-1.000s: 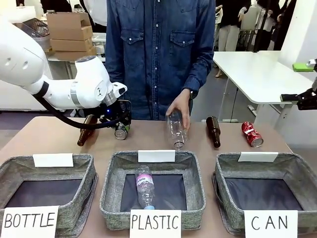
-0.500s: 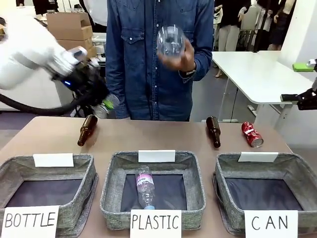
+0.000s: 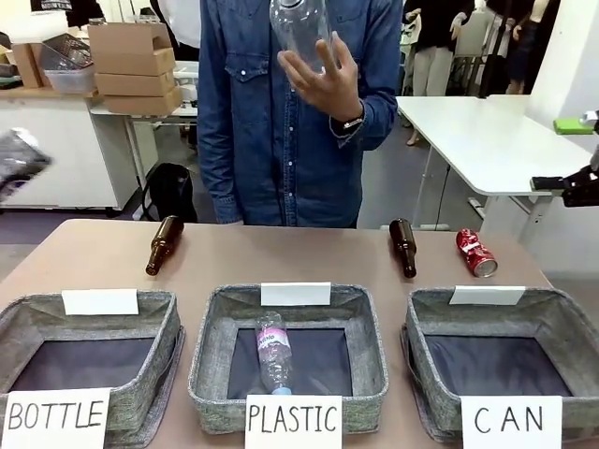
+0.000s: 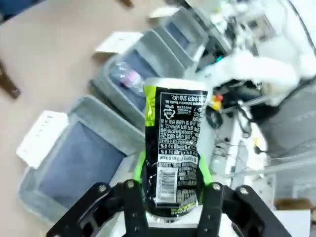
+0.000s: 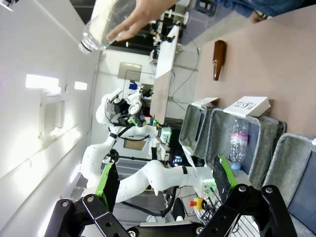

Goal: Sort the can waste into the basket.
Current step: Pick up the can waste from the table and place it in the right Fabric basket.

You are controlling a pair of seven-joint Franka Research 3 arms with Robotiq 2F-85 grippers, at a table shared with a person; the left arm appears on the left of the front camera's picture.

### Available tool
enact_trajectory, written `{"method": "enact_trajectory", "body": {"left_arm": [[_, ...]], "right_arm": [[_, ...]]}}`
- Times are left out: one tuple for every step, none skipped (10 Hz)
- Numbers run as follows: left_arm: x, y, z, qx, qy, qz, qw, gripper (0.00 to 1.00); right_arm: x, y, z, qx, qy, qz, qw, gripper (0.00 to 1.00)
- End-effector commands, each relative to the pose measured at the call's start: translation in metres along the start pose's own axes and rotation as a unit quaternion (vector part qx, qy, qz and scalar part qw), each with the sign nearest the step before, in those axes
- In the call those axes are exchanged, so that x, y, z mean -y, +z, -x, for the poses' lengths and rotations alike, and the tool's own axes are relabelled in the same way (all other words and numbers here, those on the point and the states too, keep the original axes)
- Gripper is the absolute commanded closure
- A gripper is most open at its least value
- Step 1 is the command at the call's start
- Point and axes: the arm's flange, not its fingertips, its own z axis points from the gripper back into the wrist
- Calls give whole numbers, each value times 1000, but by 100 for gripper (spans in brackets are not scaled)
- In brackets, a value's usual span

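My left gripper [image 4: 170,197] is shut on a black can [image 4: 175,143] with a lime stripe and white print, held tilted high above the baskets. In the front view that gripper is a dark blur [image 3: 14,161] at the left edge. A dented red can [image 3: 475,253] lies on the table at the far right, behind the grey basket [image 3: 552,313] signed "CAN"; its dark floor is bare. In the left wrist view this basket [image 4: 190,27] is the farthest one. My right gripper [image 5: 165,182] is open off the table's right side, with nothing between its green pads.
Two brown bottles [image 3: 164,245] [image 3: 402,248] lie at the back of the table. The PLASTIC basket [image 3: 211,360] holds a clear bottle [image 3: 273,351]; the BOTTLE basket [image 3: 159,327] stands on the left. A person behind the table holds a clear bottle [image 3: 299,28] up high.
My left arm lifted the black can off the table and swung up and left to the picture's edge. The person raised the clear bottle from the table to above chest height.
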Motion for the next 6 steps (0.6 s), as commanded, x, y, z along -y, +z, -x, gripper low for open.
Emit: {"method": "enact_trajectory", "body": {"left_arm": [[-9,-3,8,50,-35,50,997,100],[0,0,0,0,0,0,1000,100],[0,0,0,0,0,0,1000,100],[0,0,0,0,0,0,1000,100],[0,0,0,0,0,0,1000,100],[0,0,0,0,0,0,1000,100]], "right_arm": [[0,0,-1,0,15,-6,1000,0],[0,0,-1,0,15,-6,1000,0],[0,0,-1,0,15,-6,1000,0],[0,0,-1,0,15,-6,1000,0],[0,0,-1,0,15,-6,1000,0],[0,0,-1,0,15,-6,1000,0]]}}
